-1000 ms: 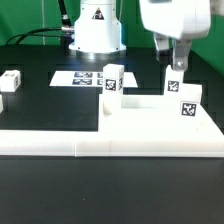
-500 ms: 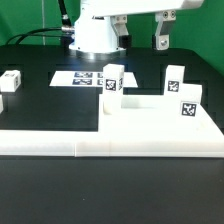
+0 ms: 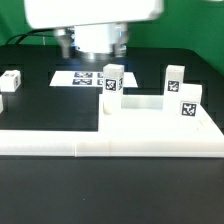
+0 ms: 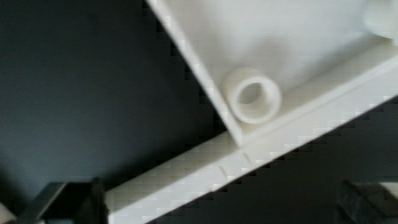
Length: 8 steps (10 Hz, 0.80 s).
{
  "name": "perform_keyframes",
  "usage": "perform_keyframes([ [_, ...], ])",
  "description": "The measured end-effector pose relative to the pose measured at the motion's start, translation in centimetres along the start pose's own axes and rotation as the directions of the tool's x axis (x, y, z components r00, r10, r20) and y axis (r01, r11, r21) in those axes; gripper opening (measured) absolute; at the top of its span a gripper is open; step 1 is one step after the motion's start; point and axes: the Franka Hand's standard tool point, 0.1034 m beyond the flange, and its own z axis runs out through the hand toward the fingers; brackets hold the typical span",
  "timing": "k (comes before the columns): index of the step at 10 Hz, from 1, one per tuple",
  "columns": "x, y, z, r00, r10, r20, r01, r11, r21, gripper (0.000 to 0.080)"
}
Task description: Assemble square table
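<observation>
**Swung up and over the slab, empty-handed**

Half a second ago my fingers hung near the tall post at the exterior view's right; now my wrist housing (image 3: 95,14) fills the top of that view as a broad white blur, and my fingers still show in it. Nothing on the table has shifted.

My wrist view looks straight down. Two dark fingertips (image 4: 68,200) sit at the edges of that picture, well apart, with the black table (image 4: 89,90) and the white border rail between them. So my gripper (image 4: 214,203) is spread and grips nothing.

Under my camera lies a corner of the square tabletop (image 4: 311,45), flat, with a round socket hole (image 4: 256,98) near its edge. That edge lies just beside the long white border rail (image 4: 267,140); whether they touch I cannot tell, as the picture is soft.

From the exterior view, the tabletop (image 3: 160,125) lies flat against the rail (image 3: 100,148), on the exterior view's right. Three tagged legs stand upright around it: one (image 3: 112,84) at its far-left corner, one (image 3: 175,80) at its far-right corner, one (image 3: 188,103) at its right edge. A fourth leg (image 3: 10,82) lies well apart at the far left. The marker board (image 3: 80,77) lies flat behind them.
</observation>
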Motion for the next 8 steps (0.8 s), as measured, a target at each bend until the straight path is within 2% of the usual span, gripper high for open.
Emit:
perform_keyframes([
  [1, 0.5, 3.2, 0.1, 0.991, -0.137, 0.001, 0.137, 0.99, -0.012, 0.0649],
  [2, 1.0, 5.8, 0.2, 0.97, -0.242, -0.003, 0.242, 0.97, -0.026, 0.0649],
  [3, 1.2, 7.4, 0.5, 0.963, -0.269, -0.002, 0.269, 0.963, -0.035, 0.0649],
  [5, 1.1, 6.9, 0.6, 0.97, -0.244, -0.002, 0.244, 0.969, -0.034, 0.0649],
  [8, 1.0, 7.5, 0.7, 0.967, -0.255, 0.004, 0.255, 0.966, -0.029, 0.0649],
])
